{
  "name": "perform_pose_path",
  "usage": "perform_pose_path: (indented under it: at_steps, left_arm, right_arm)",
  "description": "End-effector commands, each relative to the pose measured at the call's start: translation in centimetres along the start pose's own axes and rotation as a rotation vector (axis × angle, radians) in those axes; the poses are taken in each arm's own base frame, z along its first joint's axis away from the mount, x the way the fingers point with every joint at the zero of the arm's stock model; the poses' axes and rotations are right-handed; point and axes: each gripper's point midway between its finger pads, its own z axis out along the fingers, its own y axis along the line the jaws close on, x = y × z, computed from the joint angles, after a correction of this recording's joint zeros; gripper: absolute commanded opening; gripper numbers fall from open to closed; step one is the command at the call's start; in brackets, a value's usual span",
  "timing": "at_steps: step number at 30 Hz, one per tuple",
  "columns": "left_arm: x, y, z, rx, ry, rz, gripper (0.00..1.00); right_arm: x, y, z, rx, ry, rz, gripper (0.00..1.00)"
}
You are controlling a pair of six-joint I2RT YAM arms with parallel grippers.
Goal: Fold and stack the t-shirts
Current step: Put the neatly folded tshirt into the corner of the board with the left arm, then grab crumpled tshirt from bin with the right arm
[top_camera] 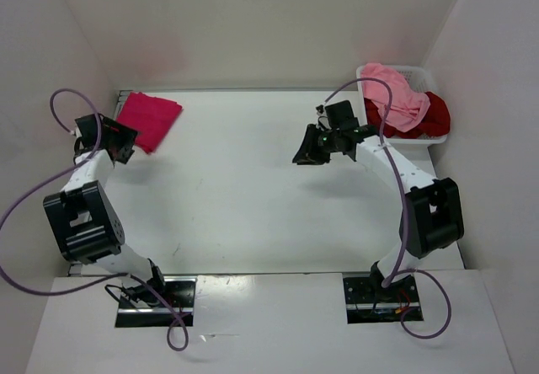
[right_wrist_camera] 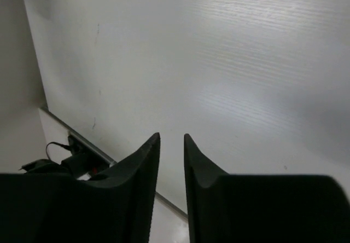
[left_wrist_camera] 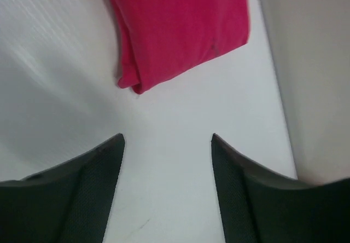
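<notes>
White mesh basket (top_camera: 424, 73), far right: light pink t-shirt (top_camera: 396, 96) partly over dark red t-shirt (top_camera: 433, 114). Crimson-pink t-shirt (top_camera: 150, 119) folded on table (top_camera: 244, 163), far left. Left gripper (left_wrist_camera: 167, 138) agape, right gripper (right_wrist_camera: 171, 137) narrowly parted, both empty.

We see a white counter (top_camera: 244, 180) enclosed by pale walls. In its far left corner lies a folded crimson-pink t-shirt (top_camera: 150, 120), flat on the surface, with its edges skewed to the counter's sides. In the far right corner a white mesh basket (top_camera: 418, 72) stands against the walls. The broad middle shows only a few faint dark scuffs.
</notes>
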Motion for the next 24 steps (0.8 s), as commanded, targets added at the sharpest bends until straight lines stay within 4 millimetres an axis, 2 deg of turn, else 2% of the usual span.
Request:
perform_pose_path:
  at_steps: [1,2,5,6,9,10,11,12,13,14,15,16,17,18,19,20,21,22,23,24]
  left_arm:
    - [-2.5,-2.3,-3.2,0.071,-0.119,0.042,0.69]
    - [-1.7,-2.6,-3.6,0.077,-0.097,0.062,0.45]
    - [0.7,-5.0,-5.2,0.137,-0.054,0.140,0.25]
    - [2.9,-6.0,-5.8,0.167,-0.011,0.181,0.18]
    - [7.6,-7.2,-6.8,0.214,0.097,0.281,0.15]
    - [10.7,-7.8,-7.2,0.228,0.160,0.337,0.15]
    - [12.4,-8.0,-7.8,0.250,0.200,0.381,0.15]
    - [15.4,-9.1,-8.9,0.296,0.261,0.436,0.15]
    - [17.4,-8.7,-9.3,0.301,0.312,0.469,0.15]
    - [19.0,-8.8,-9.8,0.311,0.345,0.505,0.15]
    - [20.9,-8.4,-10.5,0.326,0.391,0.527,0.15]
    - [23.7,-8.3,-11.5,0.356,0.454,0.578,0.15]
    - [25.2,-8.1,-12.1,0.364,0.494,0.587,0.15]
    - [26.6,-7.7,-12.6,0.368,0.532,0.596,0.17]
    - [29.0,-7.3,-13.5,0.394,0.583,0.623,0.19]
    - [30.2,-6.8,-14.1,0.402,0.618,0.642,0.20]
    - [31.0,-7.1,-14.7,0.420,0.631,0.650,0.21]
    - [31.9,-6.5,-15.0,0.417,0.653,0.665,0.23]
    - [33.2,-5.9,-15.3,0.416,0.681,0.674,0.24]
    - [33.5,-6.1,-15.5,0.428,0.683,0.681,0.26]
  right_arm:
    - [-4.2,0.4,-2.0,0.019,-0.147,-0.003,0.26]
    - [-5.2,0.4,-2.7,0.023,-0.180,-0.004,0.19]
    - [-7.1,1.3,-3.5,0.026,-0.244,-0.013,0.14]
    - [-8.0,2.1,-4.0,0.007,-0.273,-0.017,0.10]
    - [-10.7,1.7,-5.4,0.083,-0.365,0.000,0.05]
    - [-11.2,1.5,-5.8,0.107,-0.386,-0.007,0.03]
    - [-12.4,0.8,-6.7,0.166,-0.450,-0.002,0.03]
    - [-13.8,0.2,-8.0,0.202,-0.513,-0.008,0.02]
    - [-14.8,-0.6,-9.2,0.242,-0.560,-0.006,0.02]
    - [-16.2,-1.7,-10.6,0.290,-0.617,0.015,0.01]
    - [-17.8,-4.4,-12.4,0.331,-0.667,0.062,0.00]
    - [-18.6,-6.2,-12.7,0.349,-0.668,0.093,0.00]
    - [-19.5,-7.2,-13.3,0.326,-0.675,0.121,0.00]
    - [-20.0,-9.2,-13.8,0.340,-0.682,0.175,0.00]
    - [-21.6,-12.0,-15.7,0.363,-0.739,0.227,0.03]
    - [-22.0,-14.1,-15.4,0.386,-0.738,0.266,0.05]
    - [-22.6,-16.1,-16.1,0.447,-0.773,0.303,0.07]
    - [-23.2,-18.0,-16.7,0.480,-0.790,0.341,0.10]
    - [-23.7,-19.7,-15.8,0.515,-0.770,0.365,0.13]
    - [-24.1,-20.7,-15.6,0.552,-0.776,0.387,0.18]
